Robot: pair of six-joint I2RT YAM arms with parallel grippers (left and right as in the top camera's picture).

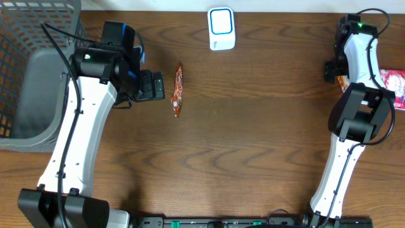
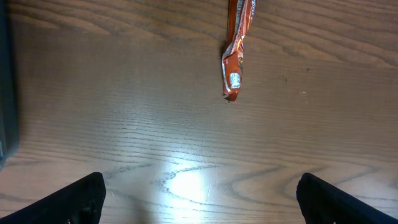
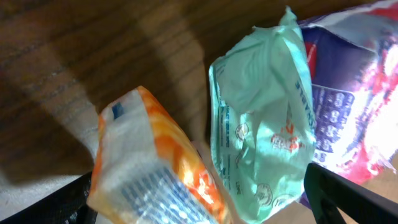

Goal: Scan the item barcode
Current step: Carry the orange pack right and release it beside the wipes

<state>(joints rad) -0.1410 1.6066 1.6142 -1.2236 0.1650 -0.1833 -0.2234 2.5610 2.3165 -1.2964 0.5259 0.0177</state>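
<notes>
Grey mesh basket (image 1: 25, 38) stands at the table's (image 1: 266, 139) far left corner; its near side is covered by the left arm, and only a grey floor shows through the rest. Left gripper (image 2: 199, 190) has its jaws spread wide, holding and touching nothing, bare wood between the fingers (image 2: 81, 199). The slim orange-red snack packet (image 2: 236, 62) lies flat on the table just ahead of it, apart from the white scanner (image 1: 221, 28) at the far edge. Right gripper (image 3: 202, 186) is likewise spread wide over a heap at the right edge: orange packet (image 3: 149, 162), mint-green packet (image 3: 261, 143), purple-pink packet (image 3: 348, 93). Contact with these cannot be determined. From overhead the heap is largely hidden beneath the right arm.
</notes>
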